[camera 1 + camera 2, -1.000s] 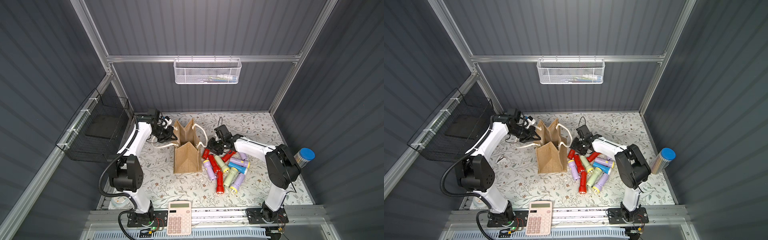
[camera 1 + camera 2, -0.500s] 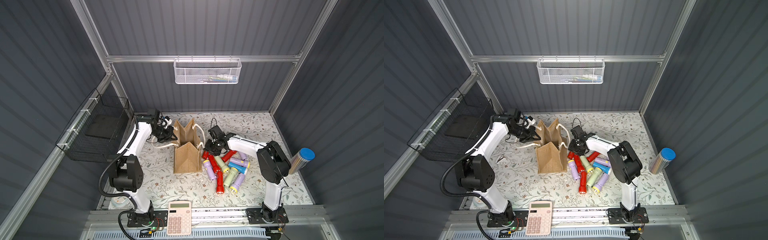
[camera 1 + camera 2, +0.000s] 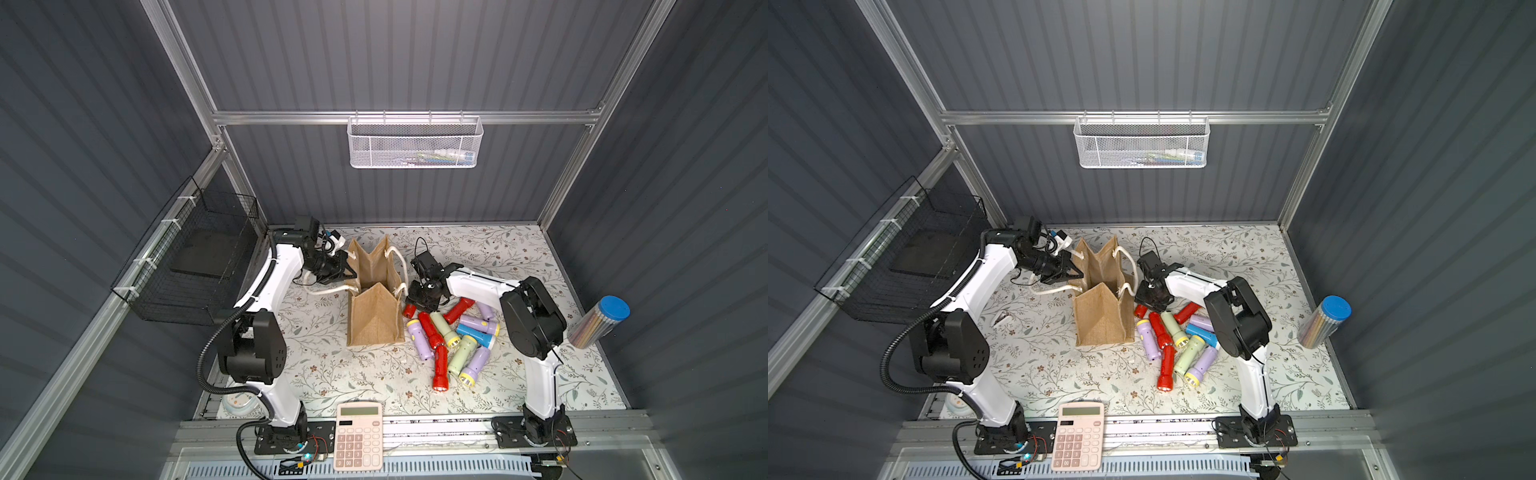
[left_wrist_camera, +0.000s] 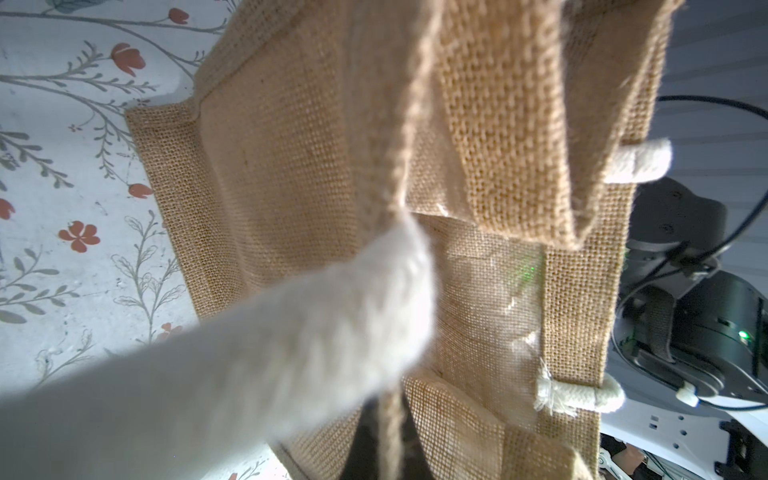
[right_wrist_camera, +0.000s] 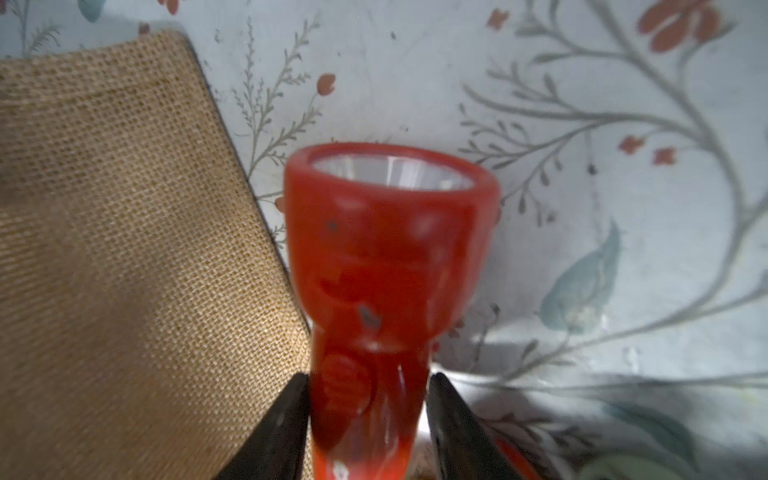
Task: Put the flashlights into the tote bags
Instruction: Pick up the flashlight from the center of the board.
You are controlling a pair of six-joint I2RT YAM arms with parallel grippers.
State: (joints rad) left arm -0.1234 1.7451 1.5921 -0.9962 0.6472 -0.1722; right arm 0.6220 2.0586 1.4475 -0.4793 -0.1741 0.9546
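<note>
Now: left pincer clamped on tote bag rim, mouth open; right pincer gripping red flashlight alongside.

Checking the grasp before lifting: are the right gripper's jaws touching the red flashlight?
Touching. Right wrist view: the right gripper has both jaws against the red flashlight.

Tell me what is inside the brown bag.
In both top views the bag shows, through its open top, only its own brown walls. All flashlights in view are outside it. Its floor is hidden by the walls.
</note>
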